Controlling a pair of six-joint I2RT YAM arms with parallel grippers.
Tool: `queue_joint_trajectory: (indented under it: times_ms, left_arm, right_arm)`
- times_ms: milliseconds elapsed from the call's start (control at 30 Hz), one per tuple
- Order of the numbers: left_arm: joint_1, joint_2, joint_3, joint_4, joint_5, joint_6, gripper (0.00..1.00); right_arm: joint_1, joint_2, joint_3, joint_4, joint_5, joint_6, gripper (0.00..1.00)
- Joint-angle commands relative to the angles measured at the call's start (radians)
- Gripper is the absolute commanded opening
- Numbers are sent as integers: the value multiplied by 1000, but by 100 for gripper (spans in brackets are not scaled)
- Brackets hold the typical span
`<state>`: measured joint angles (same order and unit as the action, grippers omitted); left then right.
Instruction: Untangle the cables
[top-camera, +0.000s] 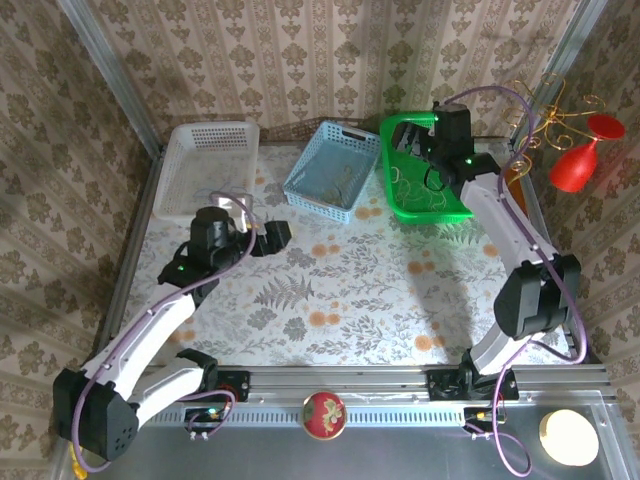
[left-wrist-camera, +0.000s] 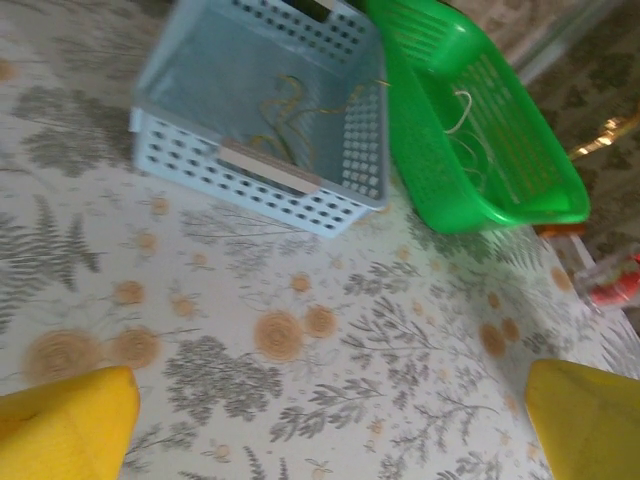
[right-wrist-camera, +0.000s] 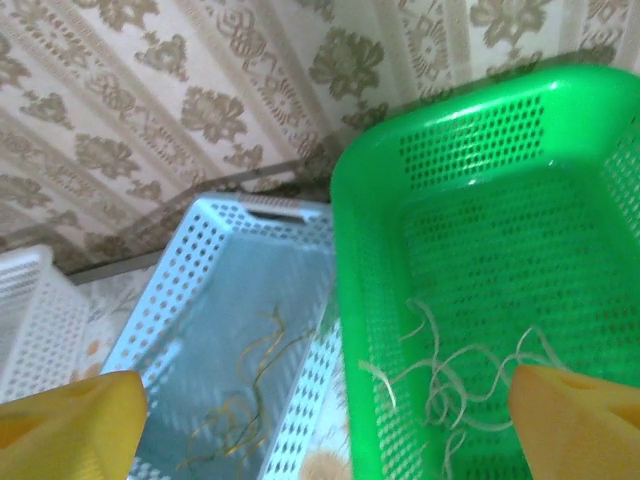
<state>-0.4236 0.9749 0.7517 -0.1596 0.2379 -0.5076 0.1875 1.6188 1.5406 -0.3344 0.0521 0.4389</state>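
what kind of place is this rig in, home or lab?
Probably a lab test booth dressed as a home: patterned wallpaper panels on a metal frame, a floral tablecloth, two arms bolted to a rail.

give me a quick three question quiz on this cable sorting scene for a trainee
1. True or false: the pale yellow cables lie in the blue basket.
2. Which one holds the whitish cables? A white basket, B green basket, C blue basket.
3. Fill in: the right gripper has its jaws ____.
Key: 1 true; 2 B; 3 open.
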Motion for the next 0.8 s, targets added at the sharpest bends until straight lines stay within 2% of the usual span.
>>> queue_joint_trajectory:
  times_ms: [0, 100, 233, 333, 400, 533, 767]
  left_arm:
    - [73, -24, 82, -130, -54, 39, 100]
    - [164, -30, 129, -189, -119, 101, 100]
    - [279, -59, 126, -162, -258, 221, 100]
    - [379, -74, 75, -91, -258, 306, 100]
    - [426, -74, 17, -26, -254, 350, 100]
    - [474, -30, -135, 181, -251, 388, 100]
    - [475, 202, -351, 703, -333, 380, 100]
  right_arm:
    - [44, -128, -59, -21, -80, -29, 100]
    - [91, -220, -179, -3, -90, -69, 100]
    - [116, -369, -409, 89, 5, -72, 100]
    - [115, -469, -623, 263, 81, -123, 100]
    - [108, -505, -703, 314, 135, -152, 100]
    - [74, -497, -812, 403, 229, -221, 100]
    - [12, -347, -956, 656, 357, -324, 100]
